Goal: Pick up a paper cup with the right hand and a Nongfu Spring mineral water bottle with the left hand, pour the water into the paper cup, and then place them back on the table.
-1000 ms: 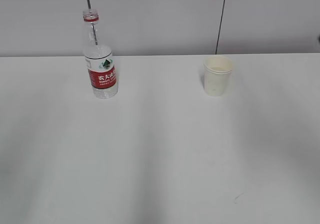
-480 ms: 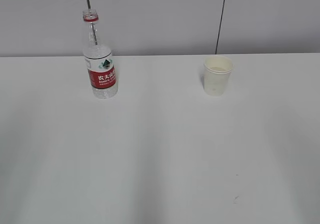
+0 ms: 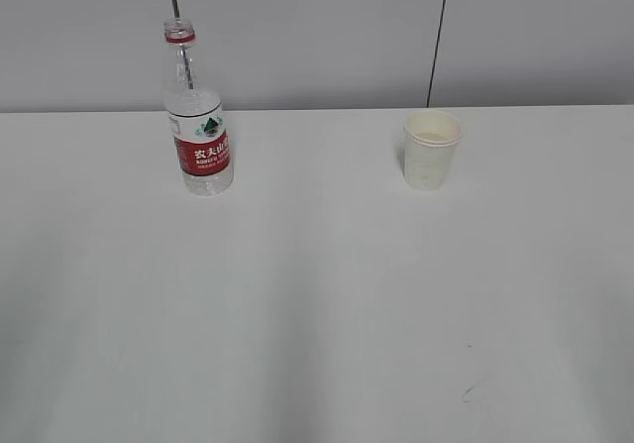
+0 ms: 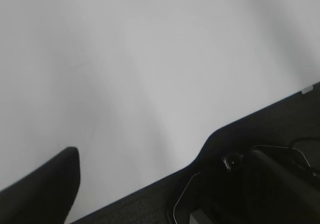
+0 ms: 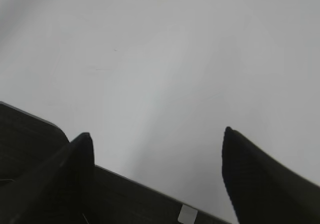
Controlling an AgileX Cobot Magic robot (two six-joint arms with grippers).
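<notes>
Nongfu Spring mineral water bottle (image 3: 196, 116): upright on the table (image 3: 317, 304), far left of the exterior view near the back wall, red neck ring showing, no cap visible on the mouth, red-and-white label facing the camera; water level hard to read, though the upper body looks clear and empty. Paper cup (image 3: 431, 150): upright on the same table, far right of centre, well apart from the bottle, rim up; a pale surface shows just inside the rim, but whether that is water or the cup's inner wall cannot be told. Neither item is touched by anything in the exterior view, where no arm appears. Right gripper (image 5: 159, 159): seen in its wrist view only, two dark fingertips spread wide with bare white tabletop between them, holding nothing, cup not in frame. Left gripper: in its wrist view one dark fingertip (image 4: 47, 184) shows at the lower left; the second finger is at the lower right, against the dark base of the rig, so the two are spread wide, and nothing is seen held. Progress, judged from the layout: both items stand free on the table with the arms drawn away, which fits either a task not begun or one already finished; the open bottle mouth and low visible water lean towards finished, yet this is uncertain. If not begun, every step is left: both pickups, the pour, the set-down
</notes>
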